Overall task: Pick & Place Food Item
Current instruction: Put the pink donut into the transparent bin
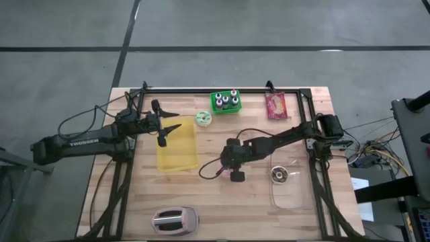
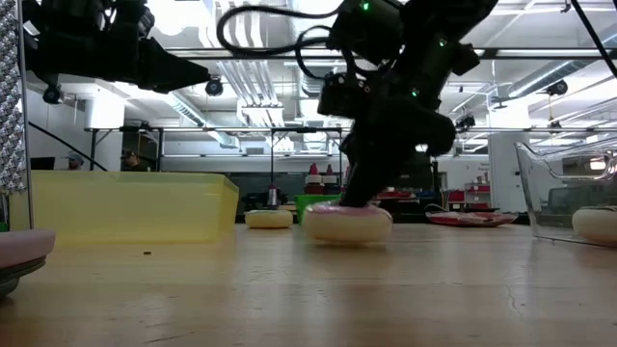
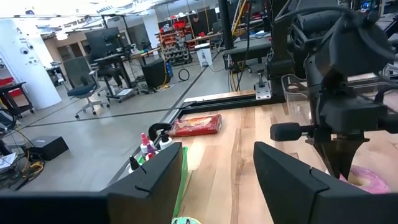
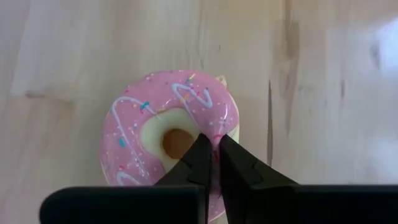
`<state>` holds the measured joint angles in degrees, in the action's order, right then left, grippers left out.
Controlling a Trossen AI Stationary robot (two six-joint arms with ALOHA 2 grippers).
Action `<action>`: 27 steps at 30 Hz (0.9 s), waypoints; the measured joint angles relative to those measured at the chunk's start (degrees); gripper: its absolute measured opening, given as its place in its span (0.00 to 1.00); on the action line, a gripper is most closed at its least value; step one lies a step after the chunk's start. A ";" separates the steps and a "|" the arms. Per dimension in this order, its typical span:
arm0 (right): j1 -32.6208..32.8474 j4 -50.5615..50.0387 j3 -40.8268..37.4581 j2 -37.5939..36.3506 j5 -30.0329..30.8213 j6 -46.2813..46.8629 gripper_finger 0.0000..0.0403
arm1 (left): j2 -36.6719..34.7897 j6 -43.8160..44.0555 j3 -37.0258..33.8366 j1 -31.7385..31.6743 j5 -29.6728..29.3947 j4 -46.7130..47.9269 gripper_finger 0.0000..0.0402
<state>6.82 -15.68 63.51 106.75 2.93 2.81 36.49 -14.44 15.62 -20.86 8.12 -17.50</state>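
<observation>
the right claw point(image 4: 211, 152) is clenched on the rim of the pink donut point(image 4: 171, 134), which lies on the bench point(image 1: 222, 202) between the yellow bin point(image 1: 177, 149) and the clear container point(image 1: 290, 191) holding another donut point(image 1: 279, 176). the left claw point(image 1: 168, 128) stands released above the yellow bin.

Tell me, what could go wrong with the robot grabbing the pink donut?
The right gripper pinches only a thin bit of the pink donut ring, so the donut might slip out or tip when lifted. It still sits on the table. The yellow bin stands nearby, so a swinging donut could bump its wall.
</observation>
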 joint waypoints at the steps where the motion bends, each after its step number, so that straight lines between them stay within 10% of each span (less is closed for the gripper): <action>1: 0.07 -0.16 0.41 -0.18 0.13 -0.04 0.03 | 0.00 0.16 0.00 0.00 0.00 0.00 0.50; 27: 6.11 -37.12 10.23 -14.90 16.85 11.91 0.02 | 0.03 0.57 -0.94 0.04 0.48 -0.49 0.50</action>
<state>12.93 -52.80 73.73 91.85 19.78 14.72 36.52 -13.87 14.68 -20.82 8.60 -17.98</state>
